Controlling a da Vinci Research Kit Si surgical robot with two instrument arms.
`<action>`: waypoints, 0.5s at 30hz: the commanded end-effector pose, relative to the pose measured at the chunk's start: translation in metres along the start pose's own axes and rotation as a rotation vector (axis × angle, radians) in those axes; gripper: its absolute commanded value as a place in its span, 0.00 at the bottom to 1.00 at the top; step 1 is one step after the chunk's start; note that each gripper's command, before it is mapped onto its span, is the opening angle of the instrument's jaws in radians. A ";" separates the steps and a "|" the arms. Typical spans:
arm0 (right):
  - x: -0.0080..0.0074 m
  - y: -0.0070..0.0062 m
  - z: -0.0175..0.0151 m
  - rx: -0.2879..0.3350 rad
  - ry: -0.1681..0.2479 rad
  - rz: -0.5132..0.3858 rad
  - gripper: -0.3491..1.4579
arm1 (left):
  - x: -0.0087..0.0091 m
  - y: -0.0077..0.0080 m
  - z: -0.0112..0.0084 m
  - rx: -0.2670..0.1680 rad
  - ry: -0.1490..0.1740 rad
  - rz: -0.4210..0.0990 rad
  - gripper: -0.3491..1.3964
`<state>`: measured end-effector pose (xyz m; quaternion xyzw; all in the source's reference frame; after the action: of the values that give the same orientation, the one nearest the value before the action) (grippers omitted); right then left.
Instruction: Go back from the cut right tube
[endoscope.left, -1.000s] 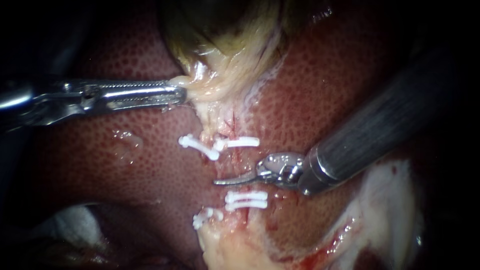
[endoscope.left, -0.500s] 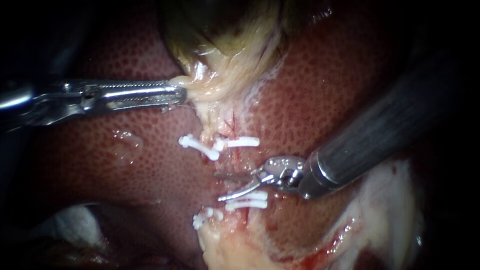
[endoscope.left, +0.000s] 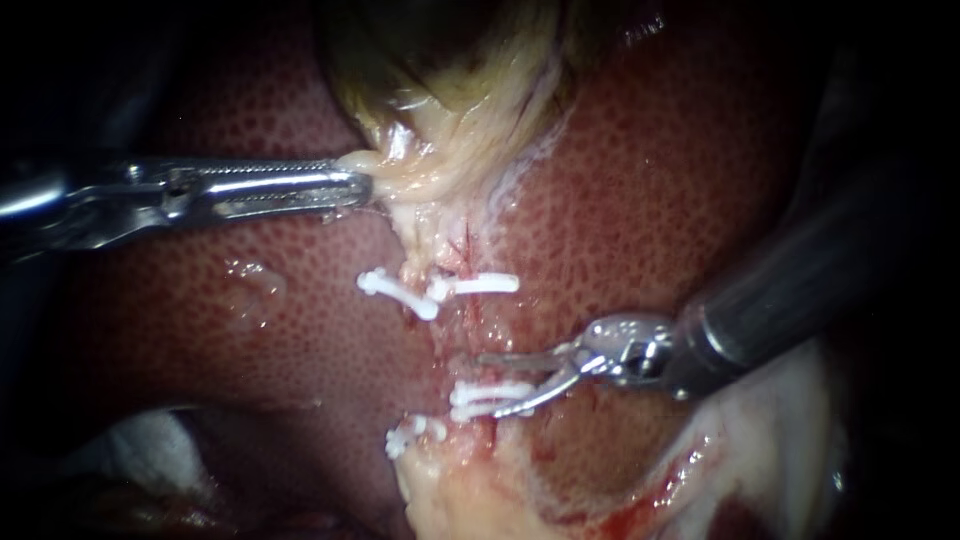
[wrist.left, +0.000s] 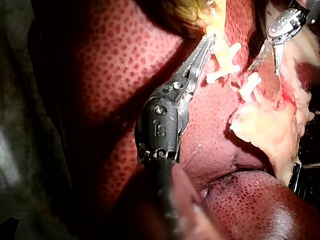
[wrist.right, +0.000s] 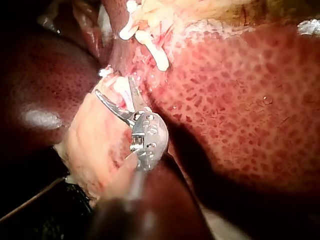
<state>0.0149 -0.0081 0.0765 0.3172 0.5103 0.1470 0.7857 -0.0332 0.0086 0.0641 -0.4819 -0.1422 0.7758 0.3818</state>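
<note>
My left instrument (endoscope.left: 352, 186) comes in from the left, its jaws shut on the pale lower edge of the gallbladder (endoscope.left: 440, 150); the left wrist view shows the same hold (wrist.left: 206, 46). My right instrument (endoscope.left: 488, 385) has two thin blades standing open beside the strip of pale tissue between the clips. Its lower blade lies over the lower pair of white clips (endoscope.left: 492, 398). Two more white clips (endoscope.left: 478, 284) sit above the gap where the tube (endoscope.left: 468, 330) is parted. In the right wrist view the open blades (wrist.right: 114, 85) reach toward the clips (wrist.right: 150, 47).
Mottled red liver (endoscope.left: 640, 200) surrounds the site. A pale fatty mass (endoscope.left: 470, 490) lies below the lower clips, and pale tissue (endoscope.left: 780, 420) sits under the right shaft. White gauze (endoscope.left: 150, 445) shows at the lower left. Another clip (endoscope.left: 410, 435) lies beside the lower stump.
The right instrument's blades have opened and the instrument has drawn back to the right, away from the clipped strip. The left instrument has held still on the gallbladder.
</note>
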 end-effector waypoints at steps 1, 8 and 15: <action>0.0003 -0.0001 -0.0008 -0.017 0.001 -0.013 0.98 | 0.0000 -0.0001 0.0000 -0.001 0.000 0.000 0.00; 0.0026 -0.0006 -0.0060 -0.100 -0.009 -0.080 0.98 | 0.0000 -0.0002 0.0000 -0.001 0.000 0.000 0.00; 0.0048 -0.0013 -0.0077 -0.151 -0.016 -0.133 0.98 | -0.0001 -0.0004 0.0001 0.000 0.000 0.000 0.00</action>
<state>0.0100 -0.0037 0.0699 0.2189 0.5115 0.1281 0.8210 -0.0331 0.0087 0.0647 -0.4819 -0.1422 0.7758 0.3817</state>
